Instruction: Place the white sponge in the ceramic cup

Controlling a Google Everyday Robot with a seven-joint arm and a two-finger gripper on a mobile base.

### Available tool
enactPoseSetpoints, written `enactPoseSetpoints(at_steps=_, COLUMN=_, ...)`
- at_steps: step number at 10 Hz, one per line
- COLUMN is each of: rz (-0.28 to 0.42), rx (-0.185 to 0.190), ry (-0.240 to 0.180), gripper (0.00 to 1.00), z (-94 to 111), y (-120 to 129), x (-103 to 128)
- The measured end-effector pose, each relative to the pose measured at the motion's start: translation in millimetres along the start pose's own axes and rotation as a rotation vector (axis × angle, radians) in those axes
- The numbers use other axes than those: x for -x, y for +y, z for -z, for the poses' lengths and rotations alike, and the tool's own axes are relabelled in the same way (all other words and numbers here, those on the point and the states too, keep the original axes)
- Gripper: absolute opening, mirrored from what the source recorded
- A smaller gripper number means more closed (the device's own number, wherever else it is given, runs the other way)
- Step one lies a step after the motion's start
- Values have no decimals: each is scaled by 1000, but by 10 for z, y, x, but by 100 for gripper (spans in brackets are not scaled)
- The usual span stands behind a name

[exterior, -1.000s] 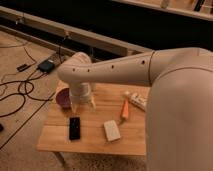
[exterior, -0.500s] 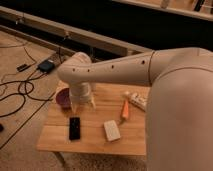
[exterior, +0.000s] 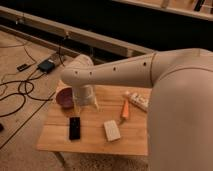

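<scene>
The white sponge (exterior: 112, 130) lies flat on the wooden counter (exterior: 95, 145), near the front edge, with nothing gripping it. A black bar (exterior: 74, 128) lies to its left in the view. An orange item (exterior: 125, 110) sits just behind it, and a long white packet (exterior: 137, 100) lies farther back. The claw (exterior: 86, 103) hangs well above the counter's left part, just beside a dark purple bowl (exterior: 64, 97) and well apart from the sponge. It is partly open.
</scene>
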Motion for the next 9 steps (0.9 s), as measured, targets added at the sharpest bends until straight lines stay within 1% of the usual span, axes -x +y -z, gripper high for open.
enactPoseSetpoints(at_steps=1, rz=15, rx=4, ry=4, gripper=65, z=-55, y=-76, x=-54)
enactPoseSetpoints(at_steps=2, rz=29, rx=20, ry=9, gripper=65, z=-113, y=-163, x=-123)
enactPoseSetpoints(at_steps=4, rz=33, rx=53, ry=20, gripper=65, z=-219, y=-322, x=-246)
enactPoseSetpoints(at_steps=5, rz=27, rx=73, ry=34, gripper=65, z=-316, y=-451, x=-345)
enactPoseSetpoints(at_steps=7, rz=4, rx=89, ry=59, gripper=65, z=-505, y=-696, x=-481)
enactPoseSetpoints(at_steps=9, rz=-13, rx=100, ry=74, gripper=65, z=-685, y=-871, x=-523)
